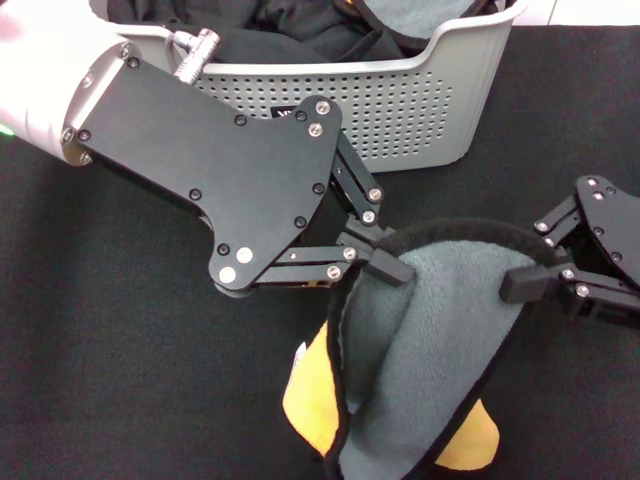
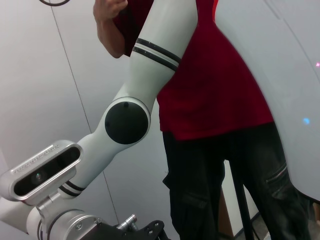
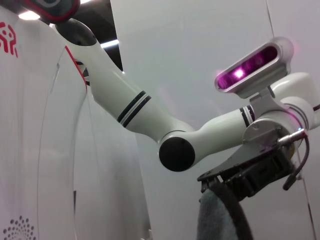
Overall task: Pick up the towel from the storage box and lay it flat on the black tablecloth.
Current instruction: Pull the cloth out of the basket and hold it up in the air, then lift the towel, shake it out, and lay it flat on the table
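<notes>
The towel [image 1: 430,340] is grey fleece with black edge trim. It hangs between my two grippers above the black tablecloth [image 1: 110,360], and its yellow-orange reverse face shows at the bottom folds. My left gripper [image 1: 385,262] is shut on the towel's upper left edge. My right gripper [image 1: 520,285] is closing on its upper right edge. The top edge arches between them. The storage box [image 1: 430,110], a light grey perforated basket, stands behind at the top. The right wrist view shows the towel [image 3: 215,220] hanging from the left gripper.
Plain black cloths [image 1: 290,35] and another piece of grey fleece [image 1: 415,20] lie in the basket. My left forearm [image 1: 60,80] covers the basket's left front. A person in a red shirt [image 2: 210,85] stands beyond the table.
</notes>
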Motion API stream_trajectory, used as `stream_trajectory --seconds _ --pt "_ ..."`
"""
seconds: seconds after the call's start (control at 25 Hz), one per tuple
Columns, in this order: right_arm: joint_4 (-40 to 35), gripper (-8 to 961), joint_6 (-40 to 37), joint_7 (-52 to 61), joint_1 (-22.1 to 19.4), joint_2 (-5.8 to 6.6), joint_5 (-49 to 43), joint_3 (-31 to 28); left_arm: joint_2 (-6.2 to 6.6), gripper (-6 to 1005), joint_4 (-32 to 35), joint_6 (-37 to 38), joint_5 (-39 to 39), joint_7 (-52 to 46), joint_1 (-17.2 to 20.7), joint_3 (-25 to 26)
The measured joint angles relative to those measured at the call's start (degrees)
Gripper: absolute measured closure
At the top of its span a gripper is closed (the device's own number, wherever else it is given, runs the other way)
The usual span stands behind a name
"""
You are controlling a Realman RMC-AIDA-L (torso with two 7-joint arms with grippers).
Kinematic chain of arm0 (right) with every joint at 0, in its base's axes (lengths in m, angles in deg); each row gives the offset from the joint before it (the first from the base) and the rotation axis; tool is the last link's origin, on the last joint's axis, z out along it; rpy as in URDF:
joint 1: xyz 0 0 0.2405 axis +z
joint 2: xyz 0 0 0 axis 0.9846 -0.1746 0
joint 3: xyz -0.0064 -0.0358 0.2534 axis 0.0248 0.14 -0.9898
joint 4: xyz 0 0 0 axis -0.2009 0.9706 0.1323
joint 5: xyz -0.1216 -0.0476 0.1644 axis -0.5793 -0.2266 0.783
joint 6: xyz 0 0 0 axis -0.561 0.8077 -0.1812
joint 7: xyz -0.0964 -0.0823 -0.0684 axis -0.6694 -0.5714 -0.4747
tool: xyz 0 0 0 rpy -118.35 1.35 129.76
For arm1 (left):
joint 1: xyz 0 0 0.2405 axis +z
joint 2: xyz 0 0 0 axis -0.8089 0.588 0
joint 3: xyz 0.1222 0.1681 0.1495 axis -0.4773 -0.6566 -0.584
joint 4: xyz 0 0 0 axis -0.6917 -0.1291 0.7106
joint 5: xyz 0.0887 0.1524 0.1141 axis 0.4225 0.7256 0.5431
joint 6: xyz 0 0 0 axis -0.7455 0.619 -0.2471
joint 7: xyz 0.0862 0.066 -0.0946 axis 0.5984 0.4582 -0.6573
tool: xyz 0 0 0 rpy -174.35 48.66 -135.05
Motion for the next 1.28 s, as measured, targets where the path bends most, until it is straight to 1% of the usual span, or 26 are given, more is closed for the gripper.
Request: stream_trajectory --seconds 0.12,0.2,0.36,0.48,0.64,0.76,0.92,1.04,1.16,1.28 --pt "-1.5 897 0.1 -0.3 -0.8 -0.35 1.0 0.4 -0.10 974 -0.4 0.0 0.2 0.0 0.1 0.4" --pt "-1.7 910 0.2 -0.4 -1.0 -0.38 1.7 0.3 -0.47 973 -1.1 0.0 0.9 0.0 0.2 1.7" --pt "-2.0 937 0.3 -0.4 -1.1 -0.15 3.4 0.2 -2.23 970 -3.9 -0.1 5.0 0.4 0.0 6.5" --pt "-3.0 938 0.4 -0.1 -1.1 -0.29 4.0 -0.1 -3.42 969 -4.9 -1.0 8.0 1.4 0.1 7.3" --pt "-3.4 938 0.8 0.2 -0.8 -0.42 5.2 -0.2 -4.83 967 -5.2 -3.8 10.3 1.8 1.2 7.4" --pt "-4.5 939 2.0 0.5 -0.5 -0.48 5.7 -0.3 -5.43 966 -6.2 -5.7 10.7 2.2 1.9 7.4" --pt "-6.9 939 4.5 0.7 0.3 -0.91 6.5 -0.3 -6.05 961 -8.7 -8.5 11.0 3.7 2.3 7.4" --pt "-8.7 939 5.7 1.6 1.2 -1.00 7.6 -0.3 -6.17 951 -10.7 -9.7 10.9 5.1 2.8 7.4" --pt "-10.6 939 6.3 3.0 2.1 -0.96 8.1 -0.3 -6.55 948 -11.6 -11.6 10.7 5.5 3.7 7.6" --pt "-12.4 939 6.2 4.0 2.4 -0.98 9.2 -0.3 -7.39 949 -11.7 -13.3 10.6 6.4 5.4 8.8"
